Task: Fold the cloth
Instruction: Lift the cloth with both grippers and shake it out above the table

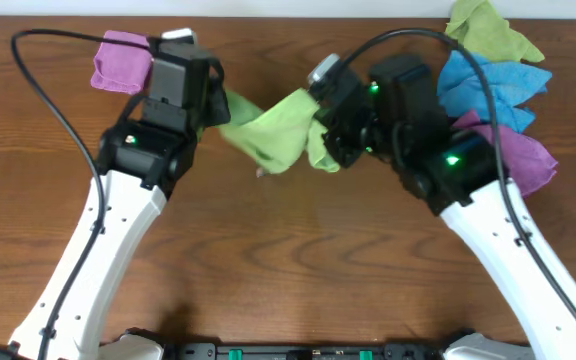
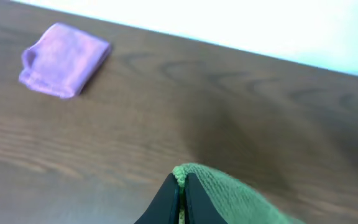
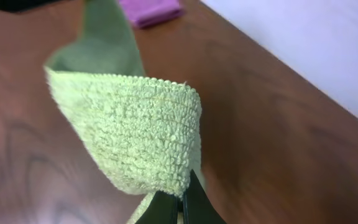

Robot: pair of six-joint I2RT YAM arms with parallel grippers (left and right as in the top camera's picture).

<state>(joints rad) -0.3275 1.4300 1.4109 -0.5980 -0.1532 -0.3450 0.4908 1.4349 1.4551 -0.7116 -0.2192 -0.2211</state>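
A light green cloth [image 1: 273,128] hangs slack between my two grippers above the brown table. My left gripper [image 1: 218,105] is shut on its left corner; in the left wrist view [image 2: 180,180] the green edge [image 2: 229,193] is pinched between the black fingers. My right gripper [image 1: 320,125] is shut on the cloth's right edge; in the right wrist view [image 3: 182,196] the cloth [image 3: 135,130] folds up over the fingers.
A folded purple cloth [image 1: 120,62] lies at the back left, also seen in the left wrist view [image 2: 64,59]. A pile of green [image 1: 488,30], blue [image 1: 493,88] and purple [image 1: 523,155] cloths lies at the back right.
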